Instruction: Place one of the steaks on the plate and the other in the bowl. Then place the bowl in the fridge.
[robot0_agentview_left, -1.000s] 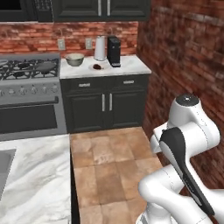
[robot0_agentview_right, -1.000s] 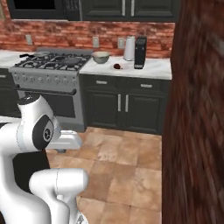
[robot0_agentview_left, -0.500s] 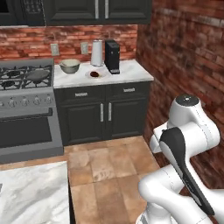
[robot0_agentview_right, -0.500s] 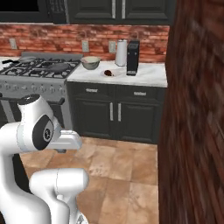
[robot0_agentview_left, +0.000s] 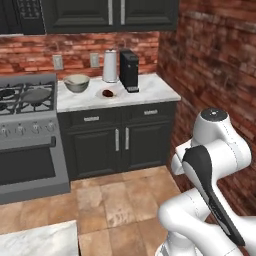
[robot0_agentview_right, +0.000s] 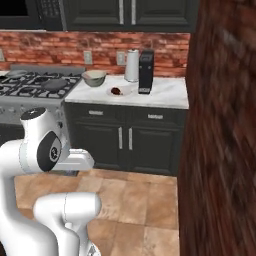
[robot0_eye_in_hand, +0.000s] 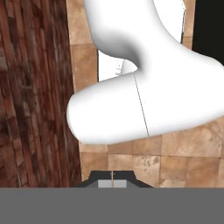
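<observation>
On the marble surface (robot0_agentview_left: 150, 90) right of the stove (robot0_agentview_left: 25, 100), the bowl (robot0_agentview_left: 76, 83) sits near the stove's edge, and the white plate (robot0_agentview_left: 107, 93) lies just beside it — one steak (robot0_agentview_left: 106, 92) already on it. The pincer (robot0_eye_in_hand: 112, 180) points down over the tiled floor (robot0_eye_in_hand: 192, 162) — its tips pressed together, pinching nothing.

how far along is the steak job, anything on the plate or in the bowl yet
Looks done: one steak lies on the plate on the counter. In hand: nothing; the gripper is shut and points at the floor. Left: the bowl sits beside the stove, its contents hidden, and it is not yet in a fridge.
</observation>
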